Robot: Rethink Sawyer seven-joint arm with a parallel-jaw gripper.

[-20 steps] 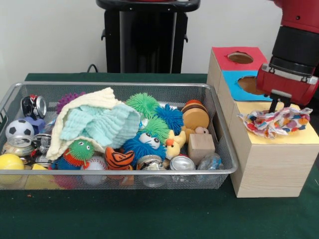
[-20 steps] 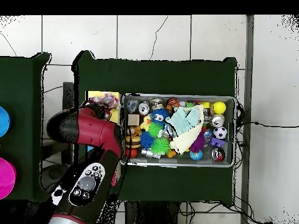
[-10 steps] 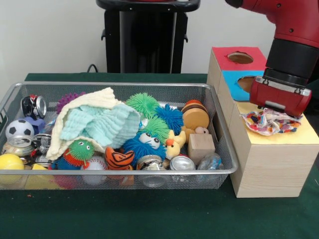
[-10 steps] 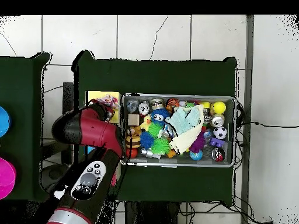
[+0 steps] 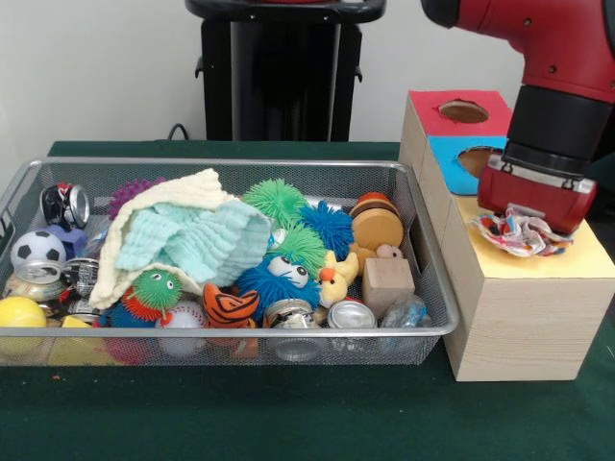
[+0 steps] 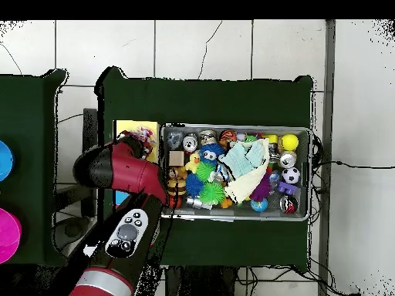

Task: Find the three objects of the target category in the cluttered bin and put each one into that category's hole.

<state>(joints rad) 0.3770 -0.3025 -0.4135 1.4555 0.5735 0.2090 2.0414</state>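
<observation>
now the gripper [image 5: 524, 219] presses down on a polka-dot cloth [image 5: 519, 233] bunched on the yellow-topped box [image 5: 524, 317]. whether its jaws grip it, i cannot tell. beside the box sits the wire basket [image 5: 288, 332].

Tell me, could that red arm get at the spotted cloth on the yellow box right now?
Probably yes: the gripper is already pressed down onto the polka-dot cloth, bunched on the yellow top, with nothing between them. Whether it is gripping, I cannot tell.
</observation>
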